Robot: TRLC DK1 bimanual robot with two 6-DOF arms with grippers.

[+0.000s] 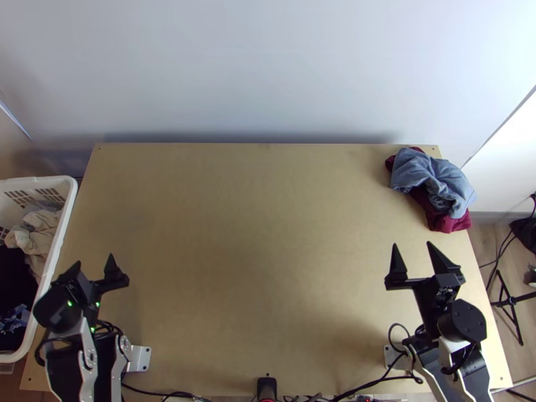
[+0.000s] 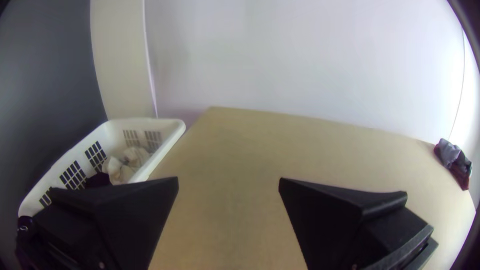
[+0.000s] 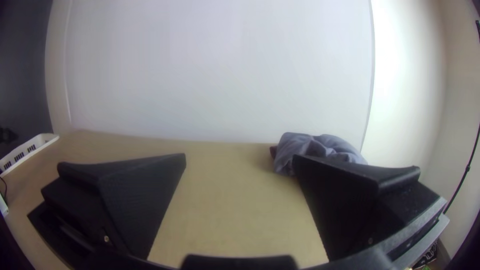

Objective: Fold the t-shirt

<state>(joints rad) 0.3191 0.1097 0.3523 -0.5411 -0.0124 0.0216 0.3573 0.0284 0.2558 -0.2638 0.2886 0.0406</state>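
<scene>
Near the table's left edge in the top view is my left gripper (image 1: 94, 264), open and holding nothing. My right gripper (image 1: 413, 251) stands open over the right side, nearer the base than the cloth pile. In the left wrist view the left gripper (image 2: 228, 180) has bare table between its fingers; so does the right gripper (image 3: 239, 156) in the right wrist view. A blue-grey cloth (image 1: 429, 175) lies bunched on a dark red cloth (image 1: 447, 222) at the far right corner. Which of them is a t-shirt I cannot tell.
The light wooden table (image 1: 261, 241) is bare across its middle. Beside its left edge stands a white basket (image 1: 65, 201) with light cloth (image 1: 41, 231) and dark cloth inside. Cables (image 1: 375, 383) run along the near edge. A wall rises behind the table.
</scene>
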